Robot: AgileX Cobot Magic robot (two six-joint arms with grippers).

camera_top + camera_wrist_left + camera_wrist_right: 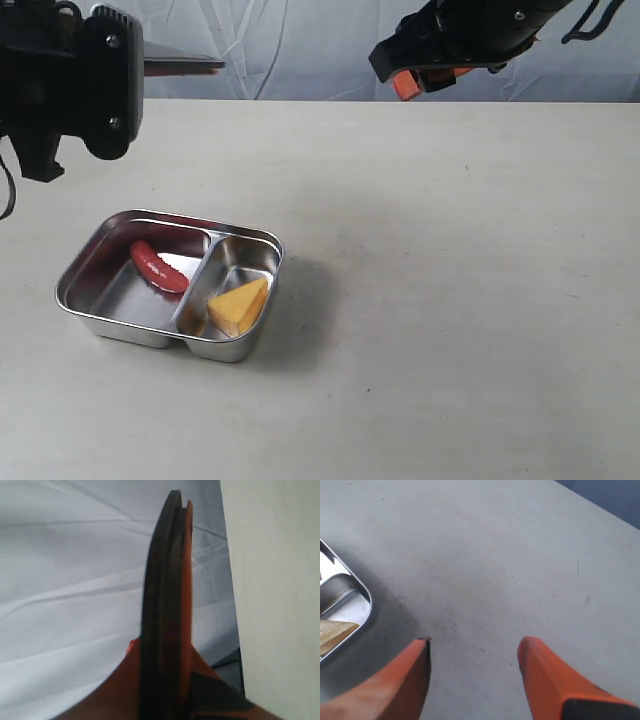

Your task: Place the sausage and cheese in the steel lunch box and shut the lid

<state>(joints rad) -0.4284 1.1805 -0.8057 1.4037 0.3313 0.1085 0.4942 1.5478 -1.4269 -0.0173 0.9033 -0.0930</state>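
The steel lunch box sits on the table at the left, uncovered. The red sausage lies in its larger left compartment, and the yellow cheese wedge lies in the smaller right one. High at the back left, my left gripper is shut on the dark lid, which shows edge-on with its orange seal rim. From the side, the lid juts out as a thin dark plate from the left arm. My right gripper hangs open and empty over bare table, to the right of the lunch box.
The beige table stretches to the right of and in front of the box. A pale wrinkled backdrop runs behind the table's far edge. The right arm hovers at the top right, above the table.
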